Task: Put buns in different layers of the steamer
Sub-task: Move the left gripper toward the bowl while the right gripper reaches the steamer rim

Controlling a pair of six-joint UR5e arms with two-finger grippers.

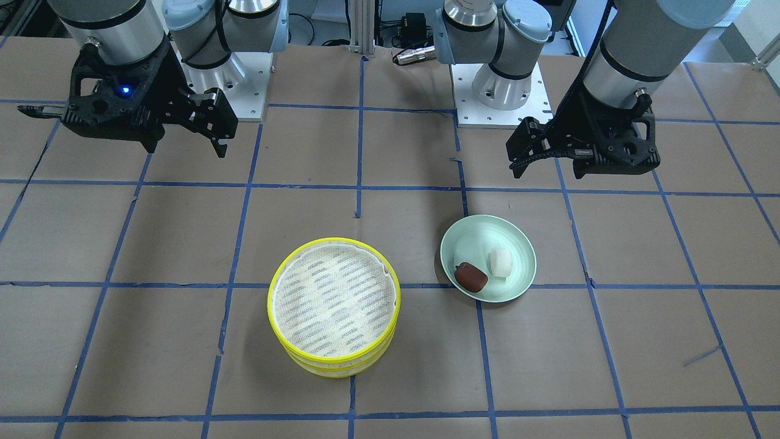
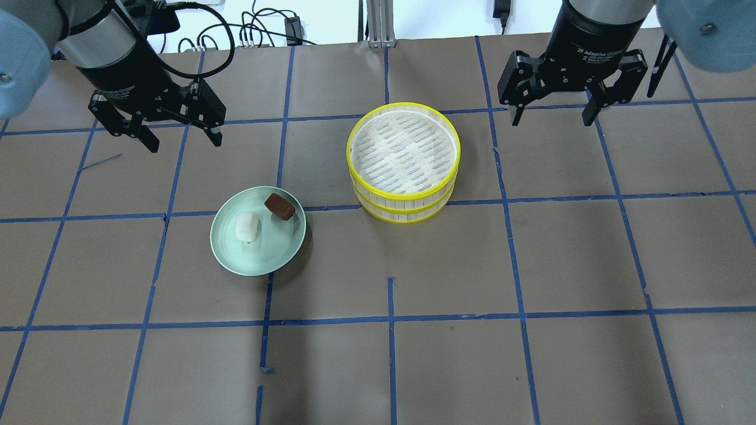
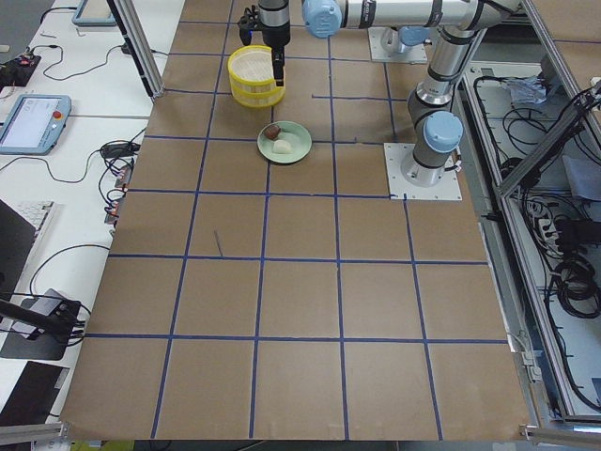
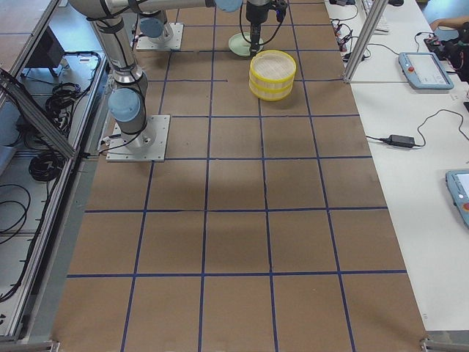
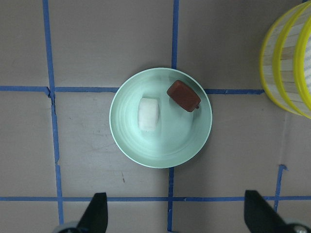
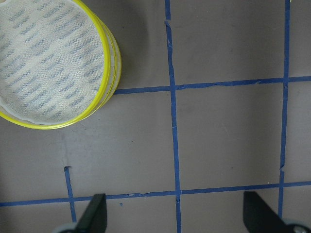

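Two yellow-rimmed steamer trays are stacked: the top tray (image 2: 354, 154) is empty and shows its white mesh, and the lower tray (image 2: 404, 216) sits under it. The white bun (image 2: 247, 227) and the reddish-brown bun (image 2: 280, 206) lie side by side on a pale green plate (image 2: 258, 262) left of the stack. My left gripper (image 2: 184, 139) is open and empty, hovering beyond the plate; its wrist view looks down on both buns (image 5: 148, 114) (image 5: 183, 95). My right gripper (image 2: 553, 118) is open and empty, hovering to the right of the stack (image 6: 108, 82).
The table is covered in brown paper with a grid of blue tape (image 2: 390, 319). The arm bases (image 1: 499, 91) stand on the robot's side of the table. A side table with tablets and cables runs along the side opposite the arm bases.
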